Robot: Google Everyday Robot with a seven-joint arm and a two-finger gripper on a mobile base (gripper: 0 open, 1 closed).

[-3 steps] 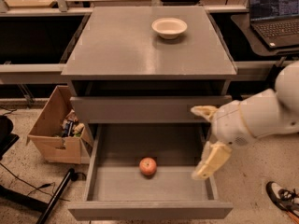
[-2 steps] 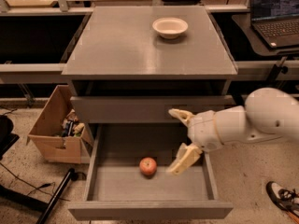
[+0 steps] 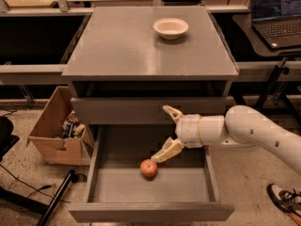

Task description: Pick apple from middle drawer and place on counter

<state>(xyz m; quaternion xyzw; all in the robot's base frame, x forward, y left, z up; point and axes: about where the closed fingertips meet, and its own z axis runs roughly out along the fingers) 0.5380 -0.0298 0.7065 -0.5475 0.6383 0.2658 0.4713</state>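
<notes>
The small red-orange apple [image 3: 149,168] lies on the floor of the pulled-out grey middle drawer [image 3: 150,212], near its centre. My gripper [image 3: 163,133] comes in from the right on a white arm and hangs open over the drawer. Its lower tan finger [image 3: 167,151] points down-left with its tip close to the apple's upper right; the upper finger [image 3: 171,112] sits in front of the closed drawer front above. The gripper holds nothing. The grey counter [image 3: 141,46] is the cabinet's flat top.
A white bowl [image 3: 170,28] stands on the counter at the back right. An open cardboard box [image 3: 55,128] with clutter sits on the floor to the left of the cabinet. A laptop [image 3: 277,13] is at the upper right. A shoe [image 3: 284,197] shows at the lower right.
My gripper has moved left across the drawer from its right side, and its lower finger is now close to the apple. The apple has not moved.
</notes>
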